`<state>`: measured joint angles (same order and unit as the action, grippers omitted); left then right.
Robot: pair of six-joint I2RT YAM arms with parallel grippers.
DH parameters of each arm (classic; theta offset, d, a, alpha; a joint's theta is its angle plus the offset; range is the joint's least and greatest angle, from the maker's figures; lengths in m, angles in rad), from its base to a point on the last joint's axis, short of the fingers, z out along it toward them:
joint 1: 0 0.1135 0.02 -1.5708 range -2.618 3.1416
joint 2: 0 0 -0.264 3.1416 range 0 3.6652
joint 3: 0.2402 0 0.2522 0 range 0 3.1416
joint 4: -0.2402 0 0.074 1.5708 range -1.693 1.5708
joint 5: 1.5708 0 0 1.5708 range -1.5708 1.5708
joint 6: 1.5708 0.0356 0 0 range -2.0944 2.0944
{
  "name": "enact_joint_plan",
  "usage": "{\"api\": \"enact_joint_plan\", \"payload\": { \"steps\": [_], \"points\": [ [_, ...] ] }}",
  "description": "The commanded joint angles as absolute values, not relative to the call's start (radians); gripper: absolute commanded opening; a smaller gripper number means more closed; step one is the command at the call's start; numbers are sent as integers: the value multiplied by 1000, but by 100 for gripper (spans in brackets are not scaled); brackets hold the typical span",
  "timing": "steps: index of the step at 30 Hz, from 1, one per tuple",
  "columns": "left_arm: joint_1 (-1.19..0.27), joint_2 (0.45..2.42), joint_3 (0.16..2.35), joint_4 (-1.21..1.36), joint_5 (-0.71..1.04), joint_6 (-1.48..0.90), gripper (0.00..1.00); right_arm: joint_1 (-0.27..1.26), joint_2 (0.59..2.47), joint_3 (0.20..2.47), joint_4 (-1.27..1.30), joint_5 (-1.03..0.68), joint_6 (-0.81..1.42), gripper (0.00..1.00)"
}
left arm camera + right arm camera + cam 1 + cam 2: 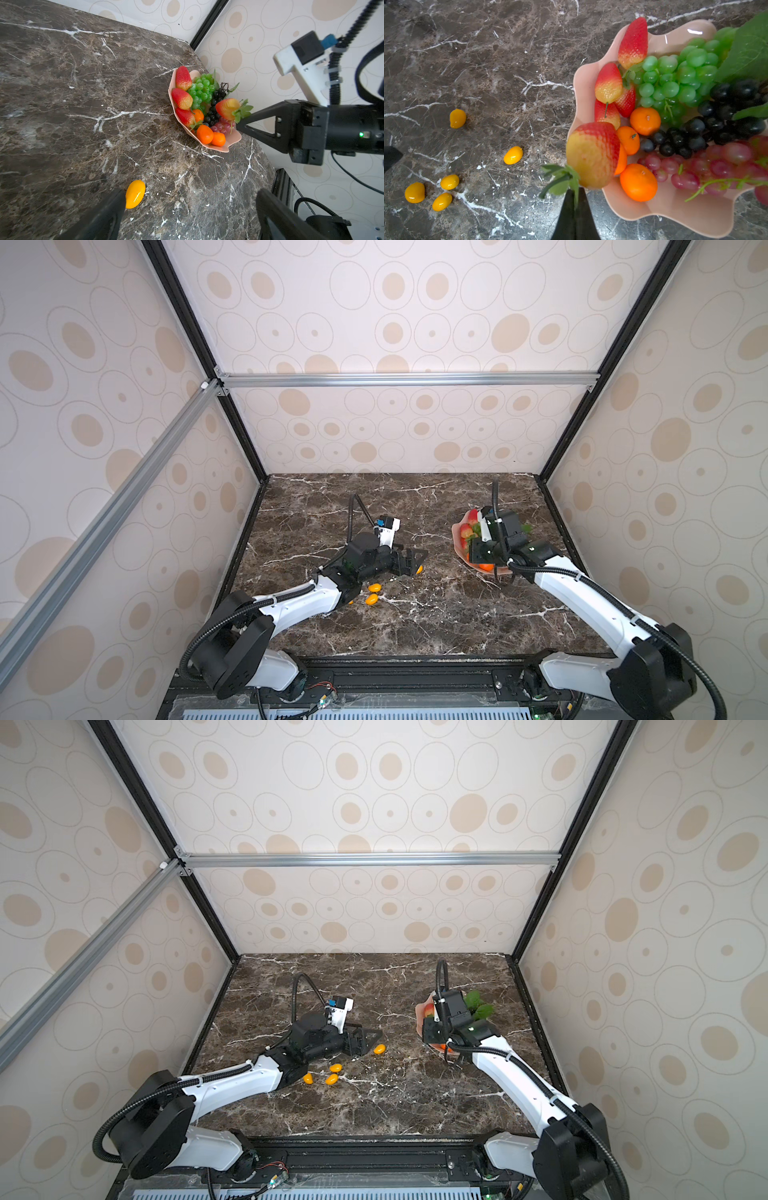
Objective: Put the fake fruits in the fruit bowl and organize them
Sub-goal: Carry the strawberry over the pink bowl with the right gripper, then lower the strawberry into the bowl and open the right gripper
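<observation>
Right jaws were clamped on the leafy cap of a strawberry (592,154) above the fruit bowl (675,216).
Left jaws stood wide apart beside a yellow-orange oval fruit (135,193) on the bench (83,104); the bowl sat well apart, toward the right.

The surface (488,62) is dark brown marble veined with white. The fruit bowl (675,216) is pale pink. Its strawberries (633,41) fade from red to yellow, and one strawberry (593,153) shows green leaves. There are green grapes (670,72), black grapes (695,128), rosy red grapes (716,164), bright oranges (638,182) and yellow-orange oval fruits (513,155). The walls (395,323) are cream with tan ovals.
</observation>
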<state>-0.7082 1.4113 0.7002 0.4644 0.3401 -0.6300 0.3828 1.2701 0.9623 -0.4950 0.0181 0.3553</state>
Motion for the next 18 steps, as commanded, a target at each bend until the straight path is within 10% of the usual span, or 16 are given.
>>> {"api": "enact_joint_plan", "payload": {
  "steps": [1, 18],
  "points": [
    [-718, 1422, 750, 488, 353, -597, 99, 354, 1329, 1017, -515, -56, 318, 0],
    [-718, 1399, 749, 457, 331, -586, 99, 311, 1609, 1177, -444, -216, 313, 0]
  ]
}}
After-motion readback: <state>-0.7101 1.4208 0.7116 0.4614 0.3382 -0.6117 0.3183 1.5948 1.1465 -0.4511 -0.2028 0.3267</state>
